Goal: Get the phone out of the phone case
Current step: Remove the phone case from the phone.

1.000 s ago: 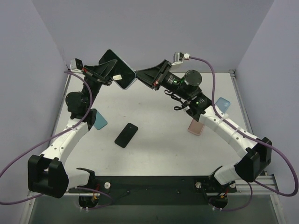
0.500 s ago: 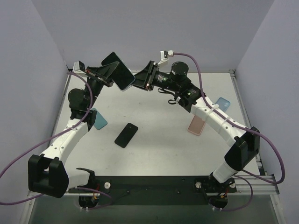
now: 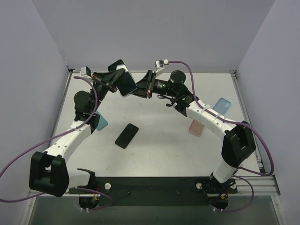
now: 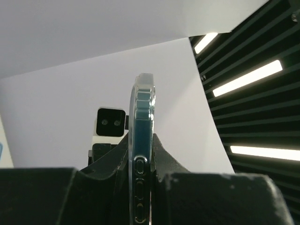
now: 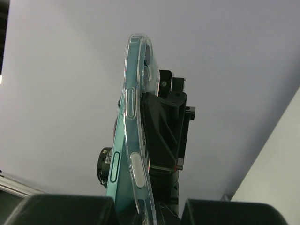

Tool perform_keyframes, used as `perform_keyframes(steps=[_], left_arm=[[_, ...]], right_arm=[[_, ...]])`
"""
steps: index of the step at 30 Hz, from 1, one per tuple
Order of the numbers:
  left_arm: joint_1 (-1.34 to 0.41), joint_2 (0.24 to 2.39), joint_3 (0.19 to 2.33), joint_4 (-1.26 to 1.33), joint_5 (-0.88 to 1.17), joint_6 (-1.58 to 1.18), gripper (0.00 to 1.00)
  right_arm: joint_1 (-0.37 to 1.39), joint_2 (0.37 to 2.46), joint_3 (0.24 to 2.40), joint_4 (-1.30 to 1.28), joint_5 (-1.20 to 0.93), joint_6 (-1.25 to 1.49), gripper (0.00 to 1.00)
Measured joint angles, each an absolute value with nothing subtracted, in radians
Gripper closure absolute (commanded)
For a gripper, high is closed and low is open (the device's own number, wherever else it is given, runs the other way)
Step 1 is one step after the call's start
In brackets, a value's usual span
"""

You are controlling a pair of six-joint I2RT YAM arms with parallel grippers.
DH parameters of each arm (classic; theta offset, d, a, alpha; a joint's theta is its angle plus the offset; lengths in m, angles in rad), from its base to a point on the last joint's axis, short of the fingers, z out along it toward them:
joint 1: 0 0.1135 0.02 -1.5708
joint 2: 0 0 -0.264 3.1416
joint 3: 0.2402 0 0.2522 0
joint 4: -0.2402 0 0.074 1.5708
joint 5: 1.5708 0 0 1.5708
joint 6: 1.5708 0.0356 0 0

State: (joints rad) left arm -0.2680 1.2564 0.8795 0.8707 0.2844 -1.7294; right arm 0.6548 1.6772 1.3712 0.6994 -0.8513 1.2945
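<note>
A teal phone (image 3: pixel 123 80) in a clear phone case is held up in the air over the back of the table. My left gripper (image 3: pixel 114 78) is shut on it, its fingers pressed on both faces of the cased phone (image 4: pixel 140 140). From the other side my right gripper (image 3: pixel 139 87) is shut on the lower right edge. In the right wrist view the clear phone case (image 5: pixel 134 117) bows away from the teal phone (image 5: pixel 119 173) along that edge, and both run down between my right gripper (image 5: pixel 147 213).
On the white table (image 3: pixel 164 150) lie a black phone (image 3: pixel 127 135) at centre left, a blue case (image 3: pixel 101 122) under the left arm, a pink case (image 3: pixel 196 127) under the right arm and a blue case (image 3: pixel 223 104) at the right.
My right arm has swung left to the held phone, opened briefly and shut on its edge. The left arm has shifted the phone slightly right and turned it.
</note>
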Motion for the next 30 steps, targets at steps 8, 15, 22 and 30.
perform_keyframes(steps=[8,15,22,30], left_arm=[[-0.326,1.332,0.761,0.875,0.347,-1.797,0.14],[-0.371,1.411,0.735,0.91,0.458,-1.797,0.1],[-0.403,1.517,0.702,1.025,0.51,-1.806,0.08],[-0.419,1.576,0.617,1.097,0.537,-1.818,0.07]], right_arm=[[0.546,1.568,1.076,0.628,-0.884,1.253,1.0],[0.43,1.423,0.97,0.402,-0.889,1.132,1.0],[0.337,1.331,0.97,0.16,-0.842,0.979,1.0],[0.333,1.327,1.021,-0.098,-0.594,0.796,1.0]])
